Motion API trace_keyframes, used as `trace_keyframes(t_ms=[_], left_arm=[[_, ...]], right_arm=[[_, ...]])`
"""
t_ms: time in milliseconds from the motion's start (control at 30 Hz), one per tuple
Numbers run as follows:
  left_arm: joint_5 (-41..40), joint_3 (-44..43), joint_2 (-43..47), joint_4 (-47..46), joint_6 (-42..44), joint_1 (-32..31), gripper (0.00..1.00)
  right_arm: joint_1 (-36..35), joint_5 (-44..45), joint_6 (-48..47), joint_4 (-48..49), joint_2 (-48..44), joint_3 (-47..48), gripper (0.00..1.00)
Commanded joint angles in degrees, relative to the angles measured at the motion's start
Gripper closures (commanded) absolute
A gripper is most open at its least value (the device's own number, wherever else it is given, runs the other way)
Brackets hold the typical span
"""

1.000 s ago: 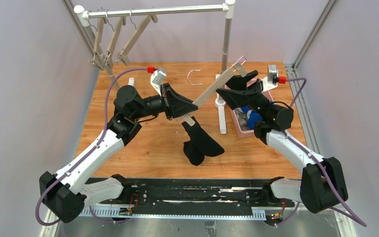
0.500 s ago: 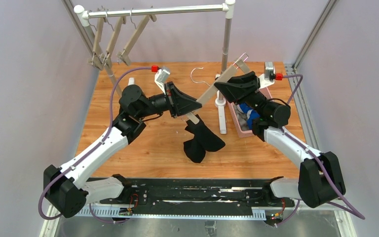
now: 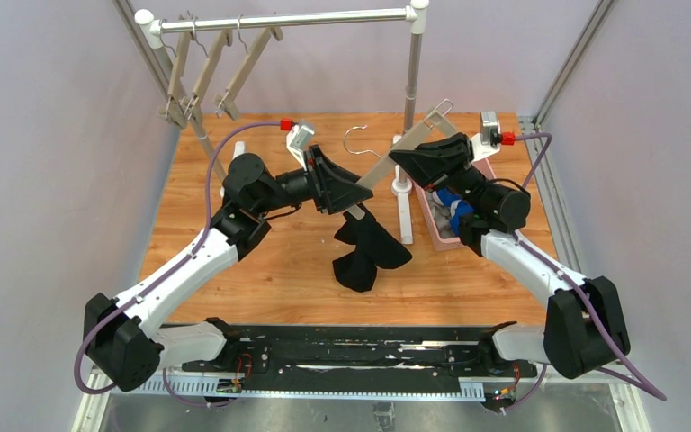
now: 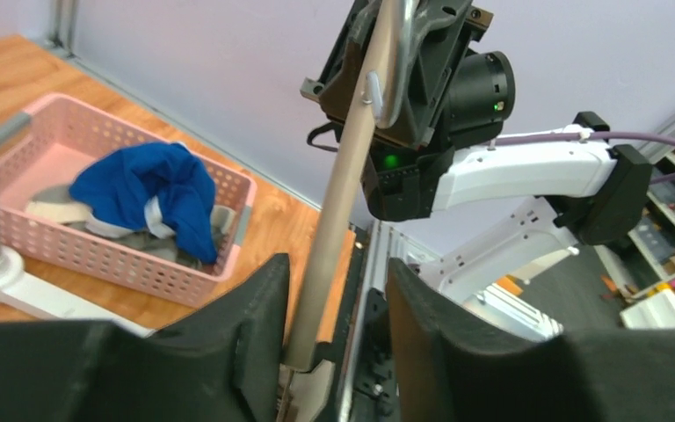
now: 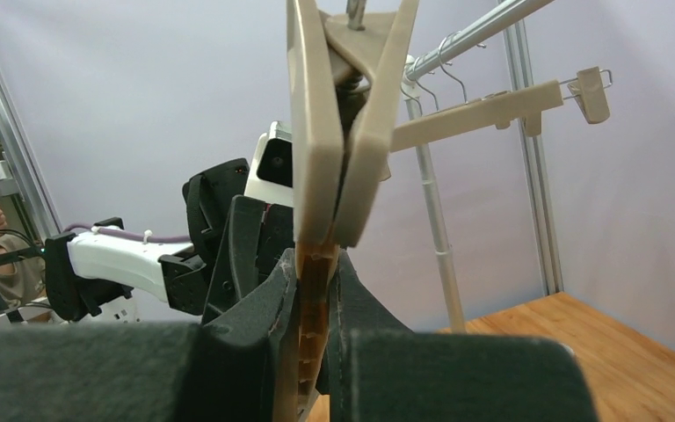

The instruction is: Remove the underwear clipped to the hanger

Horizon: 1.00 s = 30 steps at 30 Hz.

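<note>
The left gripper (image 4: 336, 272) is open, with its fingers (image 4: 259, 325) standing on either side of the near, lower end of the hanger (image 3: 380, 173). The black briefs (image 3: 369, 256) hang from that end over the middle of the table (image 3: 261, 270). The right gripper (image 5: 315, 264) is clamped on the far, upper end of the same hanger, just below its clip (image 5: 343, 132), and holds the bar tilted. To the right, the pink basket (image 4: 97, 251) contains the blue briefs (image 4: 154, 189), which lie on top of the grey briefs (image 4: 51, 204).
</note>
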<state>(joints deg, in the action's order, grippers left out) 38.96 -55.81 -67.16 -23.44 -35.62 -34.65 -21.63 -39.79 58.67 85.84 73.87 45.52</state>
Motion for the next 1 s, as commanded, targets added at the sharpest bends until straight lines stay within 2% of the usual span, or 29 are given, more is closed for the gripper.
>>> trace_keyframes(t_ms=[0, 100, 367, 600, 767, 833, 967], left_arm=[[0.55, 0.09, 1.14, -0.2, 1.11, -1.12, 0.48], [-1.07, -0.24, 2.31, 5.42, 5.86, -1.08, 0.41], [-7.01, 0.61, 6.0, 14.64, 13.26, -1.03, 0.32], [-11.59, 2.1, 7.04, 14.18, 14.49, -1.03, 0.28], [-11.82, 2.1, 5.37, 12.43, 12.94, -1.03, 0.26], [-9.91, 2.12, 4.33, 10.43, 11.48, -1.03, 0.28], [-5.01, 2.03, 2.21, 6.99, 8.85, -1.03, 0.53]], right_arm=[[-0.53, -1.63, -3.98, 1.92, -1.38, 1.26, 0.99], [-0.54, -2.03, -3.69, 1.9, -2.28, 1.66, 0.99], [-0.52, -1.99, -2.31, 1.87, -4.06, 1.36, 1.0], [-0.52, -3.07, -1.27, 1.91, -4.98, 1.5, 0.99], [-0.52, -3.54, -1.06, 1.81, -5.98, 1.7, 0.99], [-0.53, -3.45, -1.22, 1.71, -6.1, 1.53, 0.99], [-0.52, -3.06, -1.45, 1.72, -5.85, 1.38, 0.99]])
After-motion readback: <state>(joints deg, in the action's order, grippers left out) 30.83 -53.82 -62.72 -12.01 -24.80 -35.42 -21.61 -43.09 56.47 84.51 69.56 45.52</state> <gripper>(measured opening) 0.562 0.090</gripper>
